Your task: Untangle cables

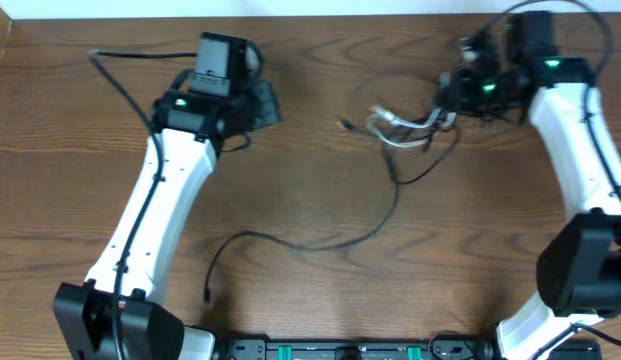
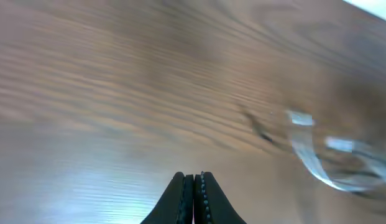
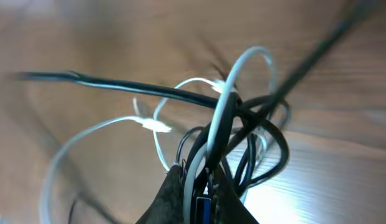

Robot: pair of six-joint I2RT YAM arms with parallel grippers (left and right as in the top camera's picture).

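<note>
The cables are a knot of white cord (image 1: 398, 124) and thin black cord in the upper middle-right of the overhead view. One long black cord (image 1: 320, 240) trails down and left to a plug (image 1: 207, 294). My right gripper (image 1: 452, 100) is shut on the tangle; in the right wrist view the white cord (image 3: 225, 109) and black loops (image 3: 267, 140) run between its fingers (image 3: 197, 180). My left gripper (image 1: 262, 105) is shut and empty, left of the knot. Its fingers (image 2: 193, 182) hover over the wood, with the white cord (image 2: 311, 158) blurred at the right.
A thicker black arm cable (image 1: 115, 70) loops at the table's upper left. The left arm (image 1: 160, 200) crosses the left half of the wooden table (image 1: 310, 180); the right arm (image 1: 580, 150) stands along the right edge.
</note>
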